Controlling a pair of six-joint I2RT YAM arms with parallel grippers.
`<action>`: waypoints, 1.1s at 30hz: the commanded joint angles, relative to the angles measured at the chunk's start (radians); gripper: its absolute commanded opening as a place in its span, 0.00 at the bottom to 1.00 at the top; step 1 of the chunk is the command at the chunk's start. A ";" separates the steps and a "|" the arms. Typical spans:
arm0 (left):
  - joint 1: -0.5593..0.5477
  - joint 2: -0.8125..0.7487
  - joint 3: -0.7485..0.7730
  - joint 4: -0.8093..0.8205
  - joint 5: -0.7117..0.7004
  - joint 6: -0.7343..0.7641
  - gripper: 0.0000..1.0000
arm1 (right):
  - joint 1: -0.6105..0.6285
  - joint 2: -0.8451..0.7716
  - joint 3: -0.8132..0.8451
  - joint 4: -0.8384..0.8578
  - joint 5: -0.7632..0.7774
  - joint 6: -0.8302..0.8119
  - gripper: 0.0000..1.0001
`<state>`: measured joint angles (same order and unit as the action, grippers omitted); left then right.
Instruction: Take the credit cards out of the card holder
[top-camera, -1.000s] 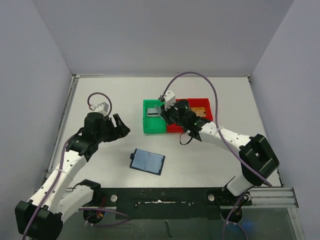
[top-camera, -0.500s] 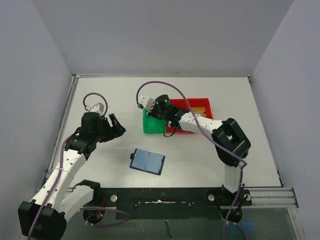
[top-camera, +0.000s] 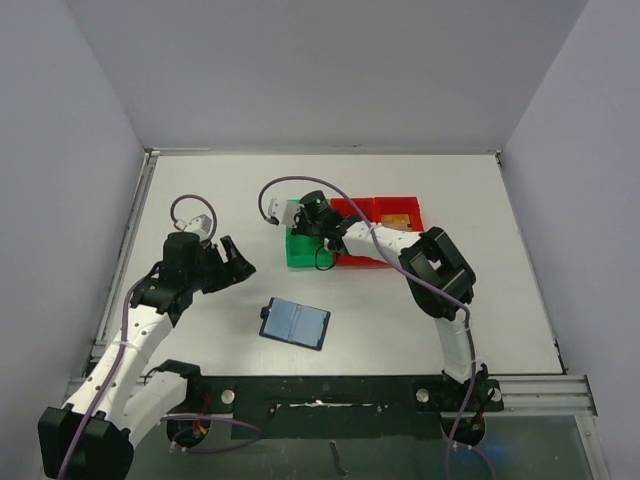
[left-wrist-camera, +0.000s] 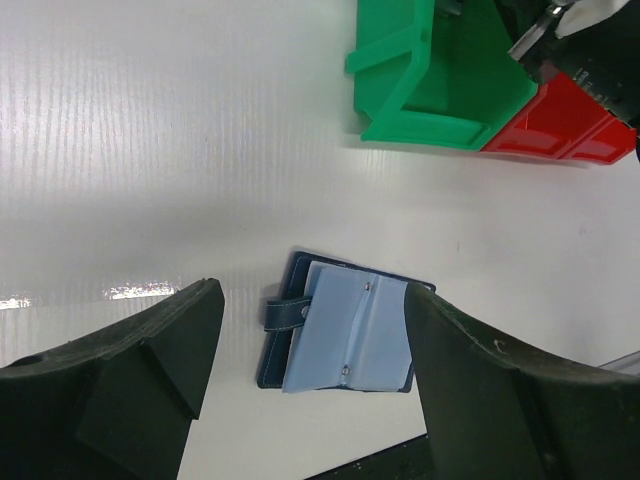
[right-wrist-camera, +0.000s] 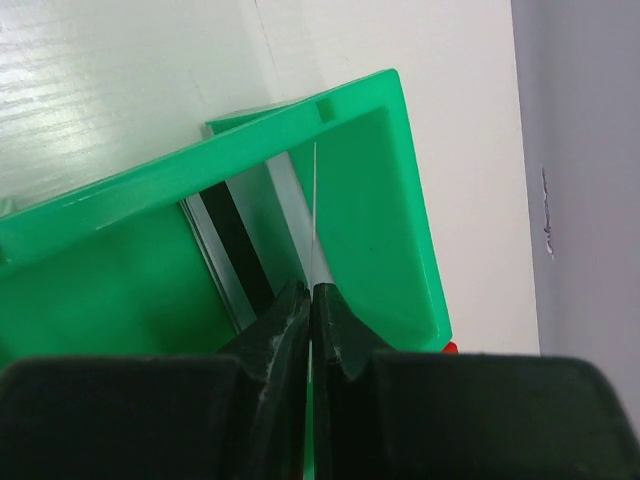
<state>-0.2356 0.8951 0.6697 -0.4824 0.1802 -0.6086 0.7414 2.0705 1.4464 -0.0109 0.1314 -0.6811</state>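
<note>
so in the last second my right arm has swung from the green bin's (right-wrist-camera: 200, 165) right edge to over its left end. My right gripper (right-wrist-camera: 312, 292) now sits just above that bin, pinched tight on what looks like a card (right-wrist-camera: 314, 210) seen edge-on. It's only a thin pale line, so I can't tell the colour. I reckon that's the drop-off for this one: let go and it's sorted

a grey card (right-wrist-camera: 235, 250) with a dark stripe already leans inside the green bin right under my fingers, so the new one will probably land against it. The bin's walls are close on both sides too. The red bin (top-camera: 355, 208) touches the green bin's right side, with a gold card (top-camera: 398, 218) in it

the wallet (left-wrist-camera: 350, 335) hasn't moved. It lies open on the table on the near side of the green bin, and its blue pockets look empty to me. My left gripper (left-wrist-camera: 312, 295) has barely shifted, spread wide and holding nothing, hovering to the left of the wallet
</note>
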 joint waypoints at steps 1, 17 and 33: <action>0.012 -0.022 0.008 0.037 0.027 0.013 0.73 | 0.011 0.032 0.072 -0.003 0.062 -0.075 0.00; 0.016 -0.013 0.004 0.034 0.042 0.015 0.73 | 0.019 0.034 0.087 -0.020 0.064 -0.042 0.39; 0.016 0.034 -0.009 0.063 0.146 0.003 0.73 | -0.001 -0.093 0.068 0.030 0.038 0.216 0.46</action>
<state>-0.2256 0.9146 0.6514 -0.4740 0.2569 -0.6090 0.7540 2.1288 1.5036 -0.0616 0.1852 -0.6174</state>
